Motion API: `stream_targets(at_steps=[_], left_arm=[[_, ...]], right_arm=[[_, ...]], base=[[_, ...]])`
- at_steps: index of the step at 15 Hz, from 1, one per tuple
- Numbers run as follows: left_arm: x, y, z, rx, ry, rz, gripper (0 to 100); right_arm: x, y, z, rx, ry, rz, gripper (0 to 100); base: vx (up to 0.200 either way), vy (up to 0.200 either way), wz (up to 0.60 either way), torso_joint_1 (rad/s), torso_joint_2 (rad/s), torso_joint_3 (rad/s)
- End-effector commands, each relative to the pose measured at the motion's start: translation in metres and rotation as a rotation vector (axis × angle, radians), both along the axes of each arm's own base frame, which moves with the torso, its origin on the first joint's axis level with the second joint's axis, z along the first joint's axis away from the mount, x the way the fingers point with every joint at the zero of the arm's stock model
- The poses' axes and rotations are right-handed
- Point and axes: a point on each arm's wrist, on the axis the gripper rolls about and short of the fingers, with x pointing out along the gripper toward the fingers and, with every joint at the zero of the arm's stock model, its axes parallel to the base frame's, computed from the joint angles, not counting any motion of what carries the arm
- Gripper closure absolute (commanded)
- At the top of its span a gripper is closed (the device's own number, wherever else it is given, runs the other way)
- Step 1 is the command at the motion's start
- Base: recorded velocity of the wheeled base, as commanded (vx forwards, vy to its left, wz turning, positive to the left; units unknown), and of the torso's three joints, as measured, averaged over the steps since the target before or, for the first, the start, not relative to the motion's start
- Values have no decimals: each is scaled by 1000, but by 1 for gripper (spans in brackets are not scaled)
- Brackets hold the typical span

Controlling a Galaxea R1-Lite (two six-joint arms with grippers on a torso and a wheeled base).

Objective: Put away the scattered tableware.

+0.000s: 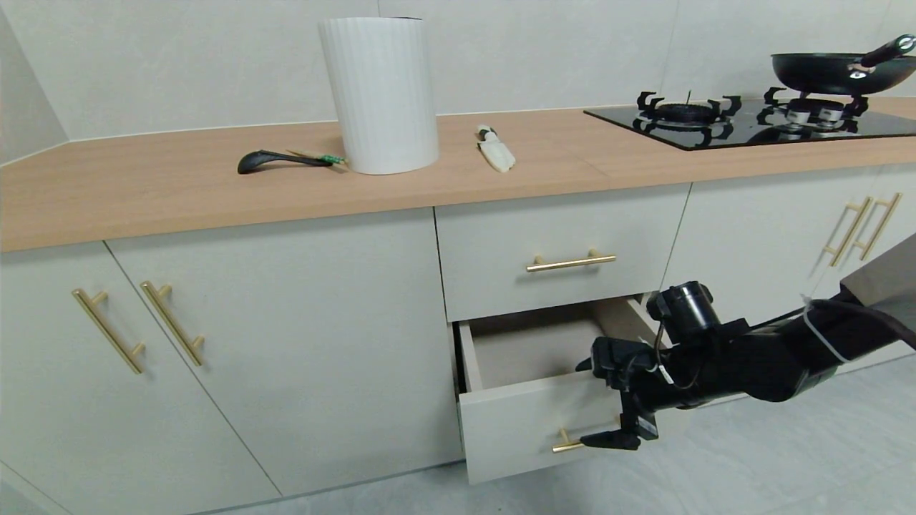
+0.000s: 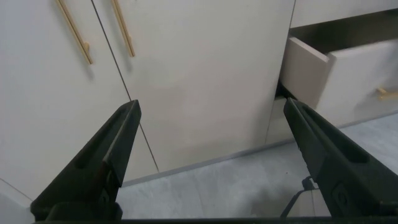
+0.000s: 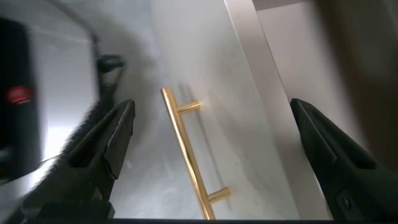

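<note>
Right gripper [image 1: 597, 404] fingers apart, just at the gold handle [image 3: 186, 162] of the open lower drawer [image 1: 529, 422]. Left gripper [image 2: 208, 149] fingers apart too, low before the cabinet doors [image 2: 186, 81]. Black spoon [image 1: 275, 159] and white utensil [image 1: 496, 150] lie on the worktop [image 1: 143, 193], either side of a white canister [image 1: 379, 93].

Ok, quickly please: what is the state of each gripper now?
Left gripper: open, holding nothing.
Right gripper: open, one finger on each side of the drawer's front panel, not gripping it.
</note>
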Motion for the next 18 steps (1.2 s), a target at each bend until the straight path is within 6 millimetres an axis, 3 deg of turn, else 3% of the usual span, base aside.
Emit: stream_targets(at_steps=[1, 5, 11, 16, 18], left_arm=[[0, 0, 0, 0, -1, 0, 0], [0, 0, 0, 0, -1, 0, 0], [0, 0, 0, 0, -1, 0, 0], [0, 0, 0, 0, -1, 0, 0], [0, 0, 0, 0, -1, 0, 0]], right_arm=[[-21, -8, 19, 9, -25, 0, 0], [-59, -18, 22, -8, 7, 9, 0], [-74, -25, 15, -30, 45, 3, 0], [-77, -26, 24, -22, 15, 0, 0], [-92, -28, 28, -20, 12, 12, 0]], base=[[0, 0, 0, 0, 0, 0], [0, 0, 0, 0, 0, 0], [0, 0, 0, 0, 0, 0], [0, 0, 0, 0, 0, 0], [0, 0, 0, 0, 0, 0]])
